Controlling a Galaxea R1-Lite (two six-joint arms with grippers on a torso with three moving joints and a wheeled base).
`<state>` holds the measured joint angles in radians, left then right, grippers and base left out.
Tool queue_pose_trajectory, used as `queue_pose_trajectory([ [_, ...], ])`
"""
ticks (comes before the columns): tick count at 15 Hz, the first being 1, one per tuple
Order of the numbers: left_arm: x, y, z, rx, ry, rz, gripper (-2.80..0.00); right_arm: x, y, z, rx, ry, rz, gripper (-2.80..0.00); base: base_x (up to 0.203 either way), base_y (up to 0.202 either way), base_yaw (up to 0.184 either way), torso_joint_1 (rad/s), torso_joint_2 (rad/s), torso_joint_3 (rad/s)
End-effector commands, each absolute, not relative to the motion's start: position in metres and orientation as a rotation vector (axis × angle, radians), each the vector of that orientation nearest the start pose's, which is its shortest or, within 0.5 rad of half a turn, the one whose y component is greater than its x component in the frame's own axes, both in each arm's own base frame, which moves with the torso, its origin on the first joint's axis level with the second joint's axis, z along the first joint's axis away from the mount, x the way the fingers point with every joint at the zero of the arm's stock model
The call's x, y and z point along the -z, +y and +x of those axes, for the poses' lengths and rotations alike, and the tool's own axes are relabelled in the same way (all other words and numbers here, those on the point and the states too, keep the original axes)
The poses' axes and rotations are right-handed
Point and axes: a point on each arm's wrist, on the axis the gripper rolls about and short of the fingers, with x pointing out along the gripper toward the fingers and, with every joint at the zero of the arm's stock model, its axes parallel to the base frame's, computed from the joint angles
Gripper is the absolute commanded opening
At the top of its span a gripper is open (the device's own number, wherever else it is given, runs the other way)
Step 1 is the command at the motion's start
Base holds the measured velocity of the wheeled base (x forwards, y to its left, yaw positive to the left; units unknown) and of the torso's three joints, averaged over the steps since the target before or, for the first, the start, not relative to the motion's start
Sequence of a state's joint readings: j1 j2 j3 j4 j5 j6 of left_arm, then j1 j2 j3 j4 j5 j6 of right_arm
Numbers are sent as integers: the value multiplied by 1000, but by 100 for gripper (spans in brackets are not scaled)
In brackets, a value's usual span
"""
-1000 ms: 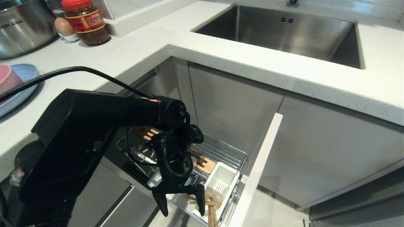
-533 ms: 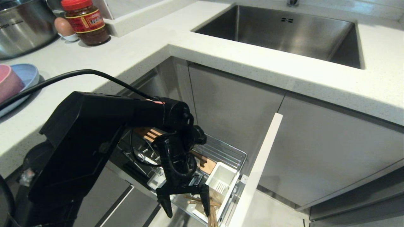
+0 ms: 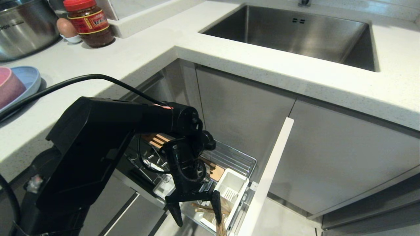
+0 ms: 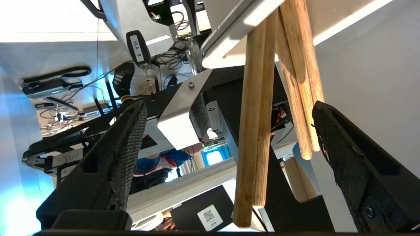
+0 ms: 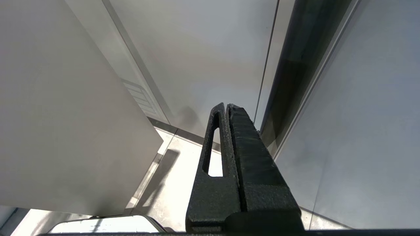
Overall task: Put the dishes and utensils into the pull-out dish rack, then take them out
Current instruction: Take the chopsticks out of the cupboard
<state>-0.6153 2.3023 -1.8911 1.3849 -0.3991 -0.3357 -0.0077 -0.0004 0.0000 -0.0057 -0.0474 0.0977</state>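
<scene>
Since a second ago the left arm has slid a little toward the rack's front, carrying the left pincer (image 3: pixel 197 209) closer to the white utensil cup (image 3: pixel 229 191); nothing else has shifted. Largest in view, the pale stone worktop (image 3: pixel 157 49) holds a steel sink (image 3: pixel 295 32) at its far right. At the worktop's far left corner stand a steel pot (image 3: pixel 23 28), a red-lidded jar (image 3: pixel 88 23) and an egg (image 3: pixel 67 29). At its left edge lies the light-blue plate (image 3: pixel 28 82) with the pink bowl (image 3: pixel 10 87) sitting on it. Below the worktop the pull-out dish rack (image 3: pixel 229 159) stands drawn out, its narrow white front panel (image 3: pixel 269 177) on the right. The left pincer hangs over the rack's front end with its fingers (image 4: pixel 121 157) spread wide apart, gripping nothing. The wooden chopsticks (image 4: pixel 259 131) stand between those fingers, leaning out of the cup; whether a finger touches them cannot be told. The right pincer (image 5: pixel 226 106) is pressed together, empty, beside plain cabinet panels.
</scene>
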Motion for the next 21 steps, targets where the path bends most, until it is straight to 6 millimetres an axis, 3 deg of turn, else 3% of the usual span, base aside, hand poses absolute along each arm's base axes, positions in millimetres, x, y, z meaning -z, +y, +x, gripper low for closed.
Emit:
queue_pose_trajectory([
  [1,-124,-220,296,395,1941,-21,0,-76,-1,-23,55,-13,98,-280,0,0,0,0,0,0],
  [2,-124,-220,296,395,1941,-21,0,-76,-1,-23,55,-13,98,-280,0,0,0,0,0,0],
  [3,-123,-220,296,395,1939,-21,-280,-76,-1,-23,55,-13,98,-280,0,0,0,0,0,0],
  [17,-128,-227,289,416,1936,-2,-280,-76,-1,-23,55,-13,98,-280,0,0,0,0,0,0],
  [21,-151,-223,277,416,1905,-13,-280,-76,-1,-23,55,-13,98,-280,0,0,0,0,0,0],
])
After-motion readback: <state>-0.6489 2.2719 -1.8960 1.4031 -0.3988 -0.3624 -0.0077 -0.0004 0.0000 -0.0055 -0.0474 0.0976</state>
